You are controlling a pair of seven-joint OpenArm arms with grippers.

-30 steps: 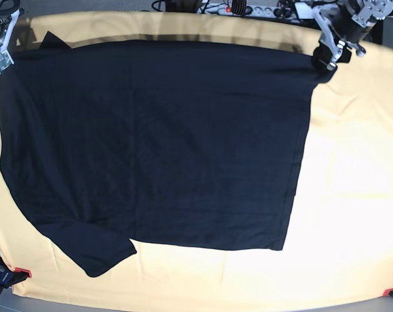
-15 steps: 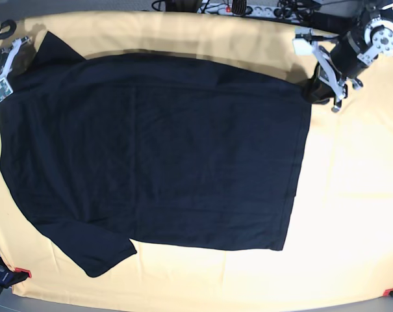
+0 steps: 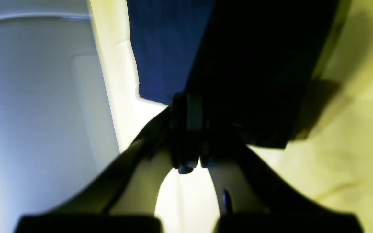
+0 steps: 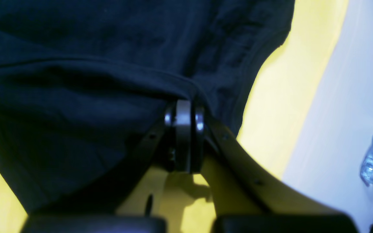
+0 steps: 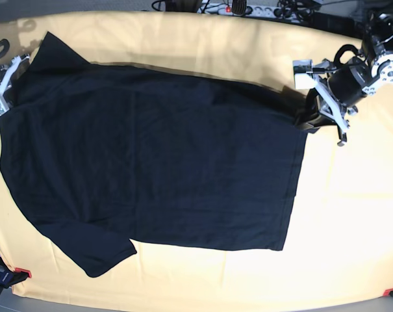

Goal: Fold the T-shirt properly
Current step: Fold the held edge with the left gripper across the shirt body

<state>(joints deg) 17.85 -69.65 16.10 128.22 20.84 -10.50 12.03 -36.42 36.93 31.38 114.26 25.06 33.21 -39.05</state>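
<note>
Both jaws clenched: left gripper (image 5: 311, 122) pinches T-shirt (image 5: 151, 162) corner at 2 o'clock, right gripper (image 4: 184, 111) its 10 o'clock edge; fabric hides fingertips. Yellow cloth (image 5: 352, 214) underneath.

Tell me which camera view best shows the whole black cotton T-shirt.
The base view: the large black cotton T-shirt lies spread over the pale yellow cloth, outline complete. The left wrist view shows only a pinched corner; the right wrist view a bunched edge.
</note>
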